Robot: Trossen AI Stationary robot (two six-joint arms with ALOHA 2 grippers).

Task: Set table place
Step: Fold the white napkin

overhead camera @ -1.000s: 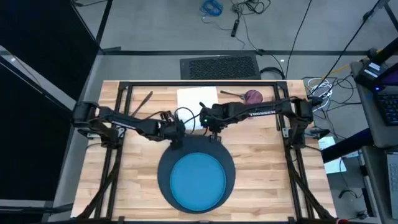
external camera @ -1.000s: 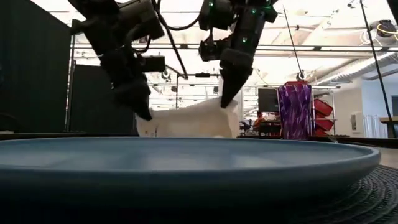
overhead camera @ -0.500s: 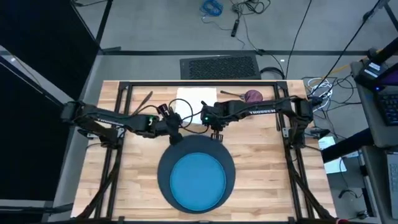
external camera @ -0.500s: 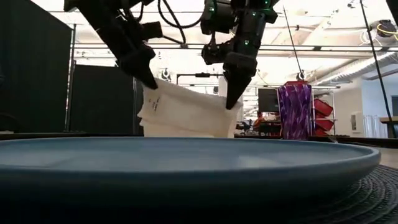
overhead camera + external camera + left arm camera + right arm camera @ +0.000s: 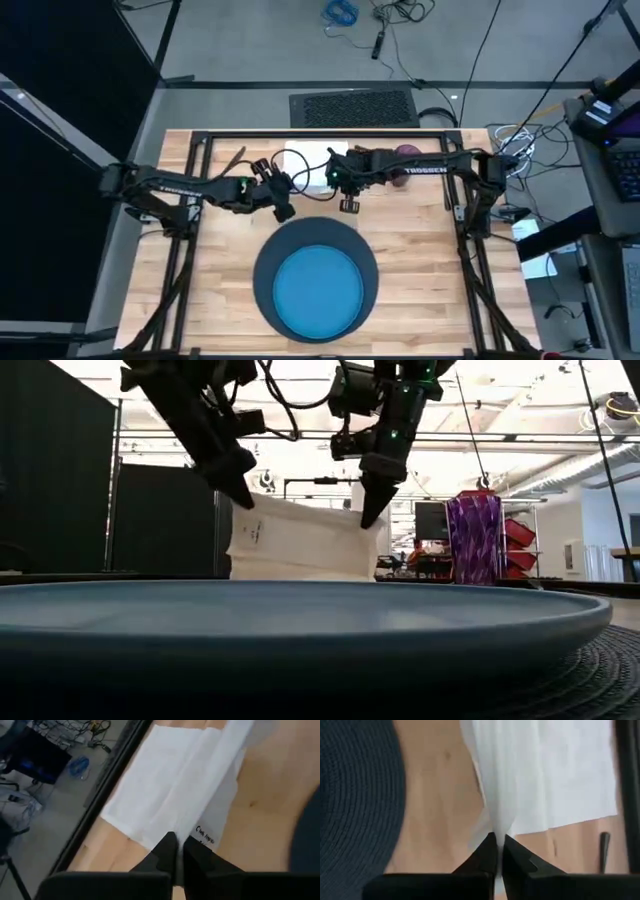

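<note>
Low view shows the left hand (image 5: 243, 497) and right hand (image 5: 367, 515) each pinching a top corner of the white napkin (image 5: 300, 543), lifted behind the blue plate (image 5: 300, 615); high view adds the purple cup (image 5: 405, 154) at the bench's (image 5: 420, 250) far edge

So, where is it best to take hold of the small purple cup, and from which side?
Take the small purple cup by its ribbed side wall, from above. It stands upright to the right of the white paper napkin, which the left hand and right hand hold by its corners.
</note>
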